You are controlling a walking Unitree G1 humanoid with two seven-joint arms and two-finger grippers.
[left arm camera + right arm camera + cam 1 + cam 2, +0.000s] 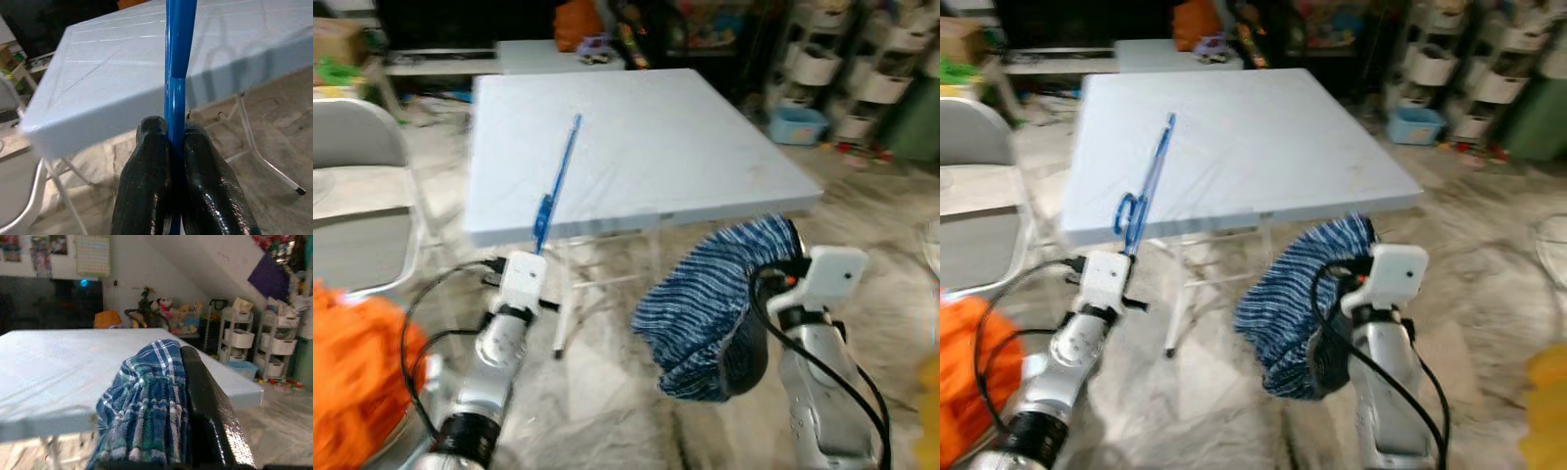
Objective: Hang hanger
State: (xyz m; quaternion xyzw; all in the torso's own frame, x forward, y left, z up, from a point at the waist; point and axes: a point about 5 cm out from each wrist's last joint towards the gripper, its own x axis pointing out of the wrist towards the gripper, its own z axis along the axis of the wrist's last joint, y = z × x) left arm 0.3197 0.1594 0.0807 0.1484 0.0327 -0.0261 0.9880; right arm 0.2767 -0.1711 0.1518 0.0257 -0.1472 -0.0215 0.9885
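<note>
left gripper (175,142) clamping blue hanger (558,181) over white folding table (705,147) | right gripper (1356,279) clenching plaid cloth (705,304) | step: carrying | next: finding a rail

The table (685,147) stands directly ahead of the robot, at 12 o'clock. The hanger (556,186) lies over the table's near-left edge, its far end reaching toward 12 o'clock above the top. The left gripper (170,147) sits at the hanger's near end, at 10 o'clock, just before the table edge, fingers clamped on it. The cloth (710,304) hangs over the right gripper (205,396) at 2 o'clock, before the table's near edge. A chair (357,196) stands at 9 o'clock, left of the table. Shelving (862,69) stands at 2 o'clock, behind the table.
</note>
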